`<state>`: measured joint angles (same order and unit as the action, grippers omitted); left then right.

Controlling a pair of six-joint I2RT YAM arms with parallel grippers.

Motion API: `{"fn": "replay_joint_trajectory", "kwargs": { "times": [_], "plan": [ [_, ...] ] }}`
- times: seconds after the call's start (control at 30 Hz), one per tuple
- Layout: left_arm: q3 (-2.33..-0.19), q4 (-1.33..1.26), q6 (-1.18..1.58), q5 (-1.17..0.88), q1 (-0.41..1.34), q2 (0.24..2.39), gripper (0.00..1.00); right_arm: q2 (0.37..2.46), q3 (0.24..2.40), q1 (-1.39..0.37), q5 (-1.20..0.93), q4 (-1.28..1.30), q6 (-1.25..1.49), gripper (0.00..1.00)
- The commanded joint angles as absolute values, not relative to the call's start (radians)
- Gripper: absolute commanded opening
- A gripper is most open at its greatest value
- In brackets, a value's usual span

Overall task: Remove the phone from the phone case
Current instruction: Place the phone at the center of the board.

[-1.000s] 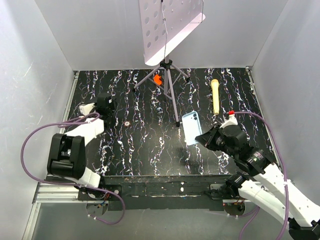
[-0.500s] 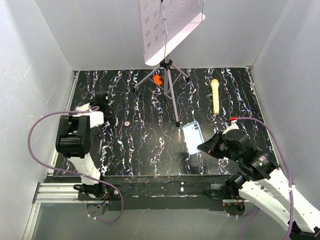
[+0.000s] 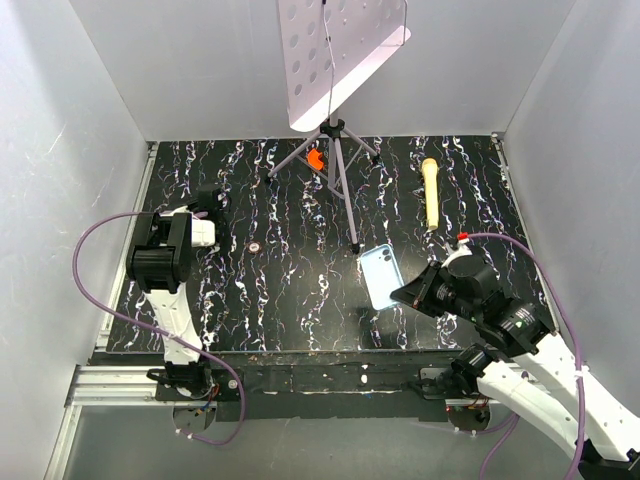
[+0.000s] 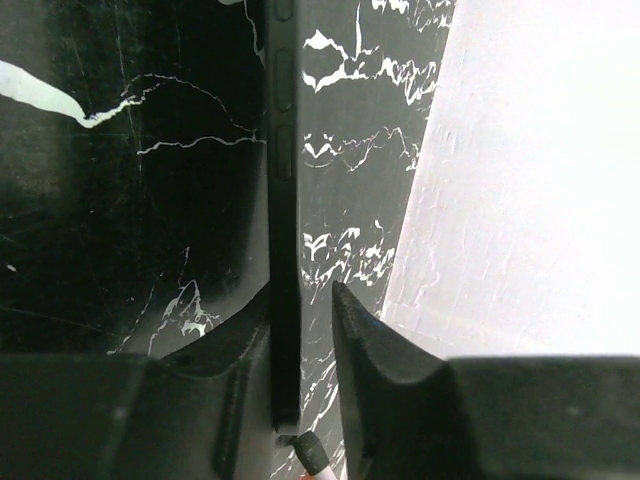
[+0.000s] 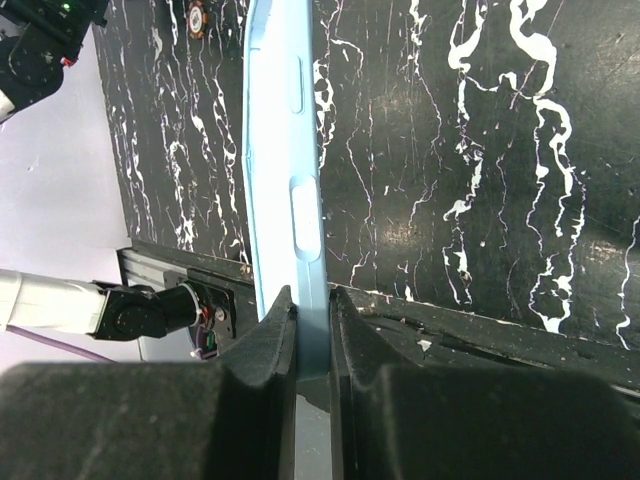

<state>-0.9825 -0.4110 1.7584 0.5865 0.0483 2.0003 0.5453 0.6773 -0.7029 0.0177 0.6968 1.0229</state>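
At nine o'clock, left gripper [image 4: 300, 300] opening around the phone [image 4: 283, 150], edge-on above the marbled table [image 3: 290, 290]. Near four o'clock, right gripper [image 5: 310, 300] clamped on the phone case [image 5: 285, 150], well apart from the phone.

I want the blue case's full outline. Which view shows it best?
Top external: the phone case shows its broad face. Right wrist shows only its side edge, pinched by the right gripper; left wrist misses it.
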Motion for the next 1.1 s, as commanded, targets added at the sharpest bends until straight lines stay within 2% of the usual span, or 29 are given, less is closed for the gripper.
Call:
{"fn": "replay_joint_trajectory", "kwargs": {
  "times": [0.0,0.1,0.17,0.2,0.23,0.33,0.6,0.73,0.97,1.07],
  "plan": [
    [-1.006,-0.512,1.758,0.595,0.046,2.009,0.28,0.558,0.713,-0.710,0.008,0.626,1.040,0.01],
    [-0.997,-0.532,1.733,0.565,0.046,2.003,0.43,0.557,0.704,-0.710,0.008,0.611,1.039,0.01],
    [-0.974,-0.543,1.698,0.546,0.046,1.984,0.63,0.549,0.701,-0.710,0.006,0.601,1.035,0.01],
    [-0.966,-0.517,1.700,0.543,0.049,1.967,0.79,0.545,0.700,-0.710,0.011,0.595,1.032,0.01],
    [-0.962,-0.473,1.707,0.538,0.049,1.951,0.89,0.538,0.696,-0.712,0.020,0.594,1.031,0.01],
    [-0.914,-0.472,1.687,0.528,0.052,1.904,0.98,0.526,0.686,-0.710,0.032,0.575,1.020,0.01],
    [-0.838,-0.240,1.654,0.453,0.035,1.743,0.98,0.474,0.643,-0.710,0.052,0.543,0.994,0.01],
    [-0.887,-0.032,1.672,0.345,0.002,1.727,0.98,0.448,0.621,-0.710,0.051,0.522,0.992,0.01],
    [-0.916,-0.121,1.612,0.241,0.002,1.753,0.98,0.408,0.614,-0.710,0.054,0.532,0.986,0.01],
    [-0.971,-0.075,1.562,0.221,-0.032,1.737,0.98,0.391,0.611,-0.710,0.060,0.552,0.991,0.01]
  ]
}}
